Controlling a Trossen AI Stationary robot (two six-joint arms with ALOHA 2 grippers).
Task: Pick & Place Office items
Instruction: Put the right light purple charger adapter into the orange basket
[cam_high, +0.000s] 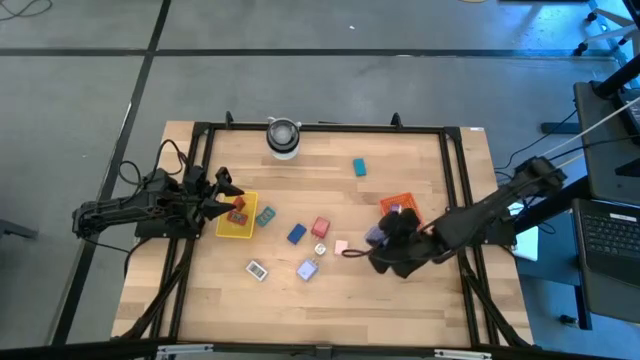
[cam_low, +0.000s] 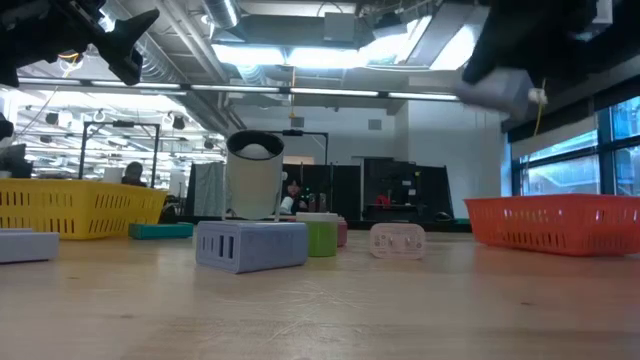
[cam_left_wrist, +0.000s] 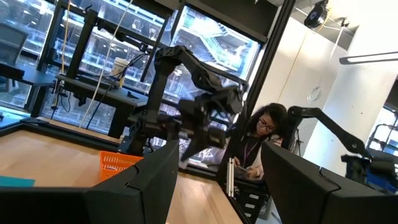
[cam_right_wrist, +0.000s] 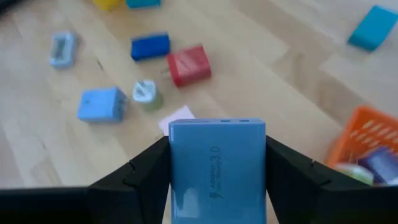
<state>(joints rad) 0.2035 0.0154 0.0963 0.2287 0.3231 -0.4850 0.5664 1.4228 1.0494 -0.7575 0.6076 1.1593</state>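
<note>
R pincer (cam_right_wrist: 217, 171) clamps blue block (cam_right_wrist: 217, 163) | L pincer (cam_high: 222, 190) open over yellow tray (cam_high: 229, 229) w/ red item (cam_high: 238, 204)

Two arms were black w/ jointed tube links, left arm (cam_high: 130, 212) trailed looped black cables, right arm (cam_high: 480, 222) showed bulkier dark wrist housing, wrist views showed broad matte-black angular fingers (cam_right_wrist: 134, 180), faceted edges.

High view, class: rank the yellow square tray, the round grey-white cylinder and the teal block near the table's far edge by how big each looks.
1. Yellow square tray, largest.
2. Round grey-white cylinder, a little smaller than the tray; it stands taller, nearer the overhead camera, so this ranking is unsure.
3. Teal block, clearly smallest.
</note>
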